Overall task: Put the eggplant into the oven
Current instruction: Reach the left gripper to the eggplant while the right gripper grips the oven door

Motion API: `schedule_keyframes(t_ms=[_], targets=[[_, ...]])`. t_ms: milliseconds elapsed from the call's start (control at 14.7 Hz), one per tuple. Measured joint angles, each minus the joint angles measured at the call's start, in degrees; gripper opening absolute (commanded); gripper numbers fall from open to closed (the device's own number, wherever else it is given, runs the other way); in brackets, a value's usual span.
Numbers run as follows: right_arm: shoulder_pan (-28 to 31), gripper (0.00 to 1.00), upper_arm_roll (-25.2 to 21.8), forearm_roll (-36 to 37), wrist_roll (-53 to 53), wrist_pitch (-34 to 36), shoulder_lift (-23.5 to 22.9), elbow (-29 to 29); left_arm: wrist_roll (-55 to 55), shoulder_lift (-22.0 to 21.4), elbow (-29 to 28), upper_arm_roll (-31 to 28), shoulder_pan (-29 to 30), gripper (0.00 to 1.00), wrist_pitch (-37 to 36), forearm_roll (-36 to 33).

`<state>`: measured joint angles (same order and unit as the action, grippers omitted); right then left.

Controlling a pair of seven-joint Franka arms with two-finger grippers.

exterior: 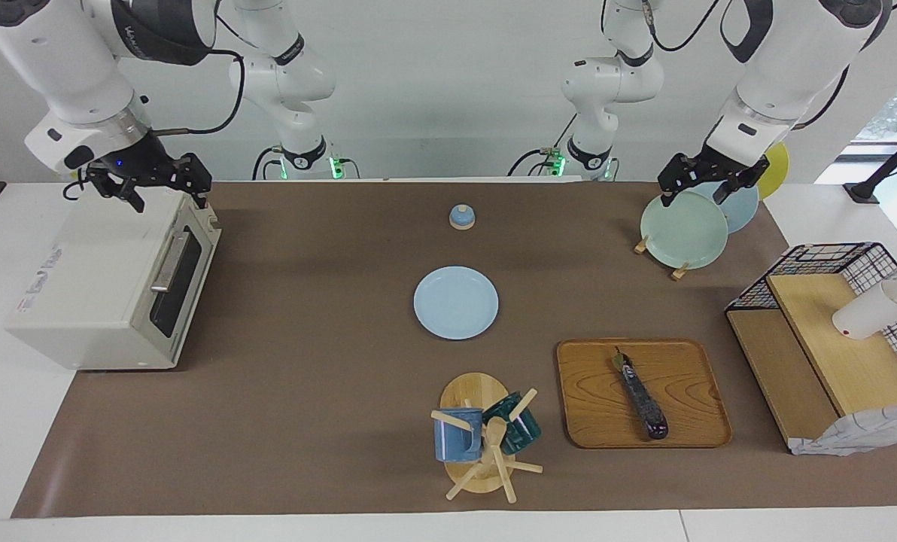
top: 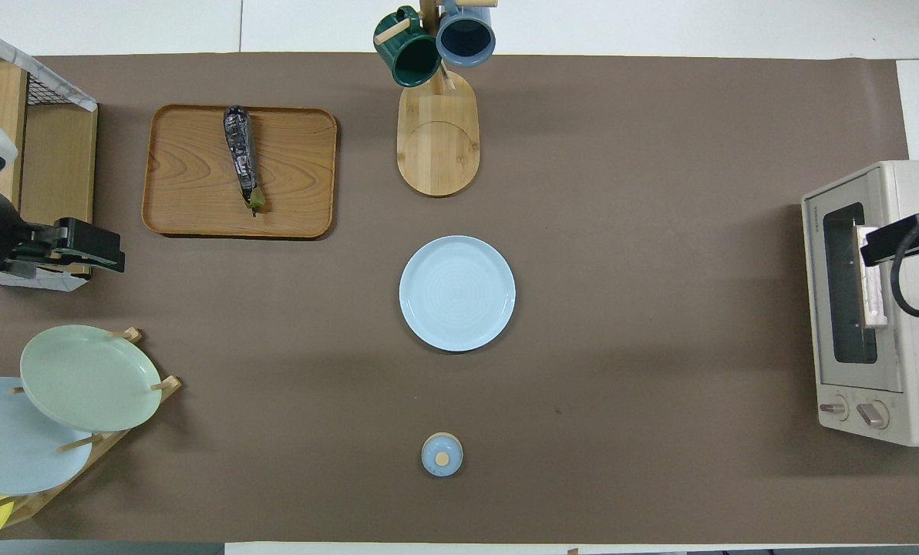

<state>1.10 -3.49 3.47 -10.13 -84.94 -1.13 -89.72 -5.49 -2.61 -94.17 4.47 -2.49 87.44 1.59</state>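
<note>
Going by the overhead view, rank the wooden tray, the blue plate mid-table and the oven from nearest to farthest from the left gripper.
From the left gripper:
1. Wooden tray, at the left arm's end, holding the eggplant.
2. Blue plate, mid-table.
3. Oven, at the right arm's end, under the right gripper.

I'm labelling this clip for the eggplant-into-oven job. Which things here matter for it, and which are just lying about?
For the job:
- eggplant, lying on the wooden tray
- oven, door shut
- right gripper, over the oven
- left gripper, over the plate rack

Lying about:
- blue plate
- mug tree
- small lidded jar
- wire basket rack
</note>
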Motion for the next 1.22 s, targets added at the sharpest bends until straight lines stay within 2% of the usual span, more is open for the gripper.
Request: schedule_keyframes(t_ms=[611,679,747,1018,1222], targets=[[0.0,1.00,0.0,0.0,0.0,-0.1,0.0,0.0,0.0,0.0,-0.1,0.0,0.1,1.00,1.2,0.1],[0.0,0.62,0.0,0.0,-0.1,-0.3,0.0,0.0,0.0,0.0,-0.2,0.0,0.1,1.00,2.0,0.1],[0.0,0.01,0.0,0.0,-0.3,-0.5,0.0,0.0,0.0,0.0,-0.4,0.0,0.1,1.00,2.9,0.2],[0.0,0.00,0.2,0.0,-1.7,-3.1,0.4,-2.1,0.0,1.4,-0.7,0.0,0.1,1.00,5.4,0.3],[1.7,0.00,-0.2,0.0,-2.3,-9.4,2.3,-8.9,0.0,6.9,0.0,0.1,0.1,1.00,8.9,0.3]])
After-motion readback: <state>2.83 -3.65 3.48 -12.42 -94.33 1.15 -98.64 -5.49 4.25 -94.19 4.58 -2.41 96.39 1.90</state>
